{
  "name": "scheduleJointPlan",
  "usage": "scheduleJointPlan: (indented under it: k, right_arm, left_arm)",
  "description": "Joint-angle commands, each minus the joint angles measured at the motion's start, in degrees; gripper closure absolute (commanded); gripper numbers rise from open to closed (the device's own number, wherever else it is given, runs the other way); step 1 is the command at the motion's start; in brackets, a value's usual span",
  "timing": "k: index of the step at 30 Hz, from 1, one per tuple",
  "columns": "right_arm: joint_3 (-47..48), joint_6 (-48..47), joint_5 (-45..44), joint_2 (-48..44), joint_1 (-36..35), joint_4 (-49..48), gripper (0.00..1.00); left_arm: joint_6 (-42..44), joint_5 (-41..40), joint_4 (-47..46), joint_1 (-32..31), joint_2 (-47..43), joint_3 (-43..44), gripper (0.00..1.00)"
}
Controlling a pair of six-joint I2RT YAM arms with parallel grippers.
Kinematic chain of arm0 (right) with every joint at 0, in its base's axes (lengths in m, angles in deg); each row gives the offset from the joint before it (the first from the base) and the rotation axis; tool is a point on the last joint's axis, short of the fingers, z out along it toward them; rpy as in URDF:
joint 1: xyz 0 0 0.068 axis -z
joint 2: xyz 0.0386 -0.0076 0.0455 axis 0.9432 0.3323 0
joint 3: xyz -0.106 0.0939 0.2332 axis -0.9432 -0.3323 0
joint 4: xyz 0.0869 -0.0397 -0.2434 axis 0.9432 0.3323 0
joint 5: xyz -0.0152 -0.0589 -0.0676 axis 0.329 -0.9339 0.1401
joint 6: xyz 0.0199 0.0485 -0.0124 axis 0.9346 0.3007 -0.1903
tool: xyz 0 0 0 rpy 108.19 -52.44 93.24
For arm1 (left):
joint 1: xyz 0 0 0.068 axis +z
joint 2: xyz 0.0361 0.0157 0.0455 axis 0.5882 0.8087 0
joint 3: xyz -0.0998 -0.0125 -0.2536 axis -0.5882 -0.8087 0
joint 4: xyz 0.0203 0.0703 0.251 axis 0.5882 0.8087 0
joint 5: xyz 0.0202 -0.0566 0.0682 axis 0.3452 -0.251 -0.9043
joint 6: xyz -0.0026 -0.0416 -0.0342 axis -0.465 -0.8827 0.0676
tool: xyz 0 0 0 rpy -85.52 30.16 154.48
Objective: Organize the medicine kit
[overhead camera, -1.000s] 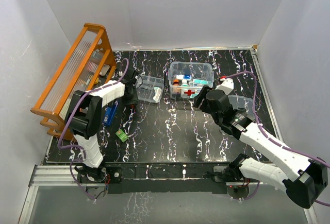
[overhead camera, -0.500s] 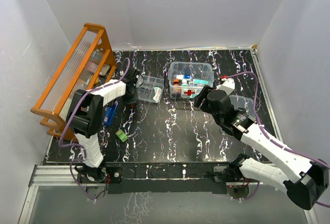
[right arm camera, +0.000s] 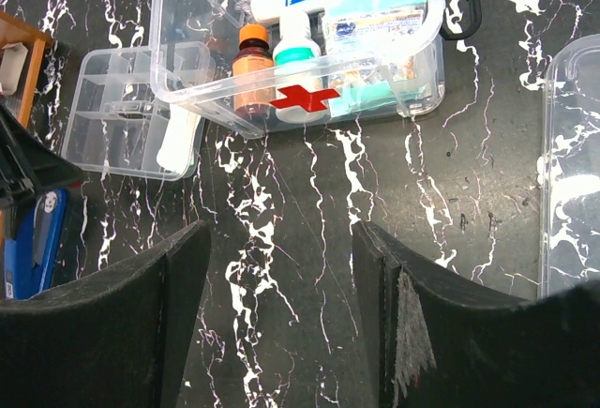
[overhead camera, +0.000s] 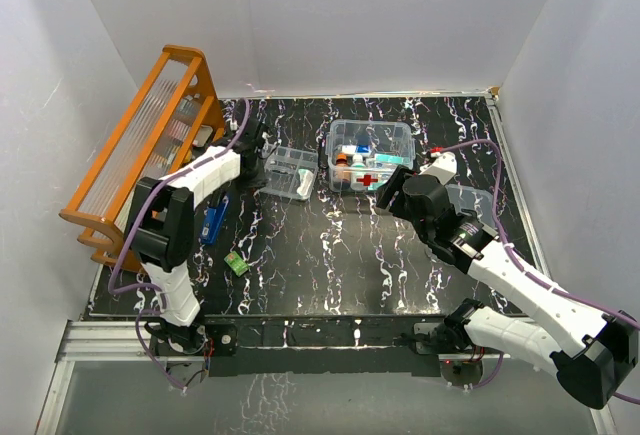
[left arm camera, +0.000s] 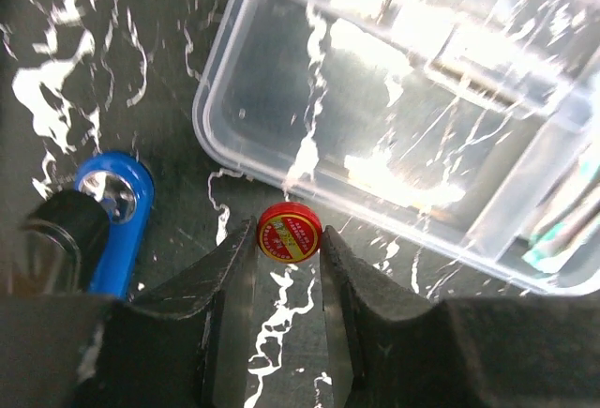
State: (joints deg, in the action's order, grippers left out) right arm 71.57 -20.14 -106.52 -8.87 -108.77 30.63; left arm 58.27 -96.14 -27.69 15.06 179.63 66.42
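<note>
Since the earlier frame the left gripper (left arm camera: 287,238) has slid toward the upper edge of the top view, along the left side of the divided tray (overhead camera: 288,171), while the right arm has barely shifted. Nearest the arm bases, a small green item (overhead camera: 235,263) lies on the black marbled table (overhead camera: 330,255), with a blue tool (overhead camera: 211,221) just beyond it. In the left wrist view, the left gripper's 2 fingers are drawn narrow and pinch a small red tin (left arm camera: 289,232) just off the tray's rim. The right gripper (right arm camera: 279,239) hangs right of centre over bare table, its jaws moderately wide with nothing between them; a clear lid (right arm camera: 574,164) lies at the right edge of its wrist view. Beyond it, at upper centre, sits the medicine kit (right arm camera: 307,98), uncovered, just off the tray's right side, with a brown bottle (right arm camera: 251,70) and a white bottle (right arm camera: 298,56) upright inside. An orange rack (overhead camera: 140,165) stands along the far left.
</note>
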Motion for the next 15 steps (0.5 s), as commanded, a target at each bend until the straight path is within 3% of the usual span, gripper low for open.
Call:
scheduleJointPlan:
  k: [1,15]
  right_arm:
    - [0.96,-0.42,-1.57,-1.05,0.17,-1.57,0.40]
    - [0.54,0.01,-2.00,-2.13,0.22,-0.68,0.40]
  left_arm:
    - [2.63,-2.39,0.91,1.14,-1.88,6.42,0.78]
    - [5.34,3.47,0.12,4.53,11.80,22.97,0.77]
